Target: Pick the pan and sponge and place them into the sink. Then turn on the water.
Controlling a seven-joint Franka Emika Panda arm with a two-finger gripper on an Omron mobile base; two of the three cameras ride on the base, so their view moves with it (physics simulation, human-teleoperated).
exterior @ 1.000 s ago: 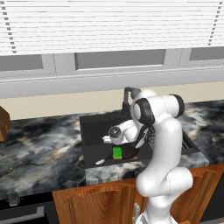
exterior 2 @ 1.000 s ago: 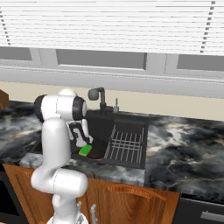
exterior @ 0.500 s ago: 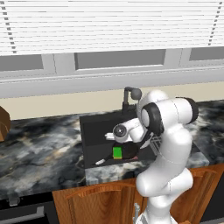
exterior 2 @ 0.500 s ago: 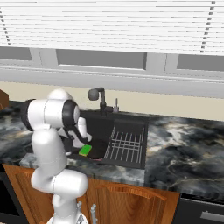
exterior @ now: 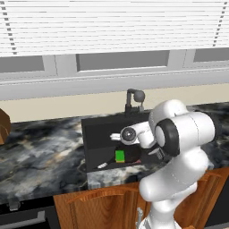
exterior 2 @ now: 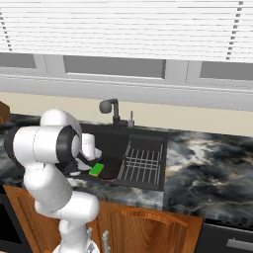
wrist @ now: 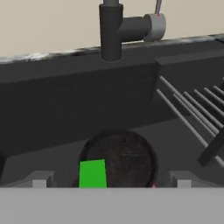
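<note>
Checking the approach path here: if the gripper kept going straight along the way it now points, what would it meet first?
Judging by the hand view, the open gripper points into the sink, towards its back wall below the faucet. The pan and sponge lie lower, probably under that line. Depth is unclear.

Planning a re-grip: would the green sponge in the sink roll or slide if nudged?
The sponge is a flat-sided block, so it probably won't roll. Resting on the pan, it would likely slide. It looks small, probably light.
</note>
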